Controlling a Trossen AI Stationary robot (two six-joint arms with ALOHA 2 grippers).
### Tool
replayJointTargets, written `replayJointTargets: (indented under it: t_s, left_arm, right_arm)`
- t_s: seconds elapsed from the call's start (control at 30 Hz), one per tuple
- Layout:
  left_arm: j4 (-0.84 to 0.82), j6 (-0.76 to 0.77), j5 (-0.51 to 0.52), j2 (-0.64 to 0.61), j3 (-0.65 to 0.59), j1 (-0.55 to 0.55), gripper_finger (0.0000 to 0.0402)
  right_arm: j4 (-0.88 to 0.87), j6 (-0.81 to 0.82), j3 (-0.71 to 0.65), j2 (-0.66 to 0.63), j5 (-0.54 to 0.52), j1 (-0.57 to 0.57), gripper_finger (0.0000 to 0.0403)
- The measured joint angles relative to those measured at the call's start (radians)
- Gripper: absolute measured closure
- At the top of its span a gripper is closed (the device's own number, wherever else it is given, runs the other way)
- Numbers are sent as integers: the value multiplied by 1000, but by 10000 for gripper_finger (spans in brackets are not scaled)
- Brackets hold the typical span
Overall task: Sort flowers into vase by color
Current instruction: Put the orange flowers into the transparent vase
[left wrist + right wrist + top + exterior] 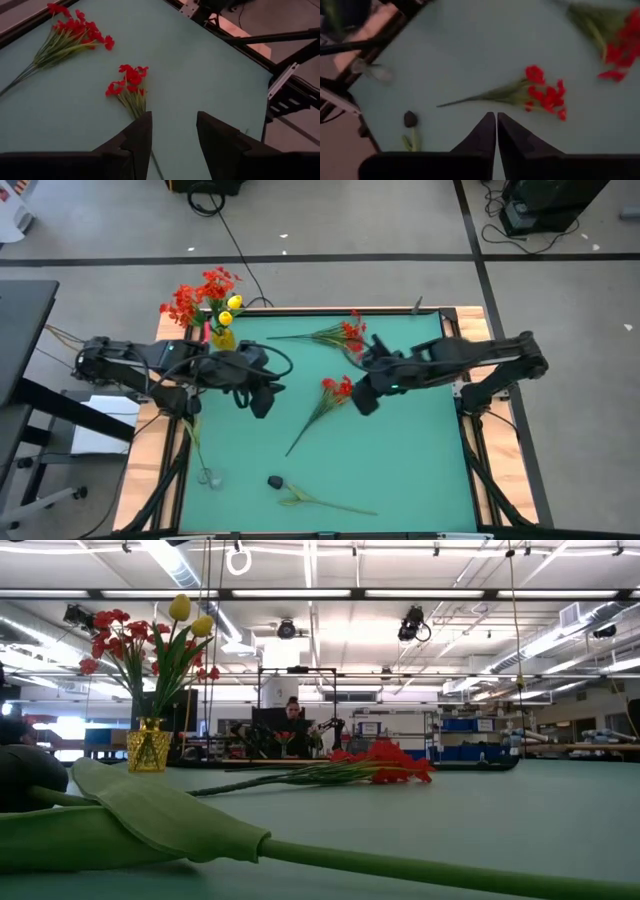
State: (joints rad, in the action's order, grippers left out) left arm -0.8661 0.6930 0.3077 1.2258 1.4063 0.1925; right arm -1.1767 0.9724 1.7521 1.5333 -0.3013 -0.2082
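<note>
A small yellow vase (223,337) (148,748) stands upright at the table's far left corner, with red sprays and yellow tulips (205,295) in it. Two red sprays lie flat on the green mat: one near the far edge (335,335), one in the middle (328,402) (129,86) (540,92). A dark-headed flower (276,481) (410,119) lies near the front edge. My left gripper (262,402) (174,125) hangs open above the mat, left of the middle spray. My right gripper (366,402) (496,130) hangs shut and empty just right of that spray.
The dark-headed flower's stem and leaf (325,502) (150,820) lie along the front edge. A small clear thing (208,476) lies by the left edge. A black frame (150,440) borders the mat. Bare mat (420,460) spreads at the near right.
</note>
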Motion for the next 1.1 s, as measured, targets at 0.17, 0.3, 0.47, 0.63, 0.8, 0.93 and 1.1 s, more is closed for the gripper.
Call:
replayJointTargets:
  t_s: [0.17, 0.3, 0.47, 0.63, 0.8, 0.93, 1.1]
  left_arm:
    - [-3, -2, 0, -12, 0, 3, 242]
    - [-26, -13, 1, -15, 0, -1, 242]
    - [-102, 24, 5, -15, 0, -7, 242]
    - [-246, 48, 5, -15, 0, -6, 242]
    - [-332, 54, 25, -15, 0, -6, 242]
    - [-334, 54, 86, -15, 0, -6, 242]
    - [-334, 46, 129, -14, 0, -6, 242]
  right_arm:
    - [152, 103, -208, 10, 57, 51, 357]
    - [334, 204, -353, 19, 102, 77, 335]
    - [663, 317, -543, 20, 191, 117, 299]
    - [904, 446, -706, 20, 212, 155, 255]
    - [980, 580, -808, 20, 191, 182, 206]
    - [1002, 664, -841, 51, 203, 201, 170]
    - [1127, 740, -817, 191, 301, 209, 137]
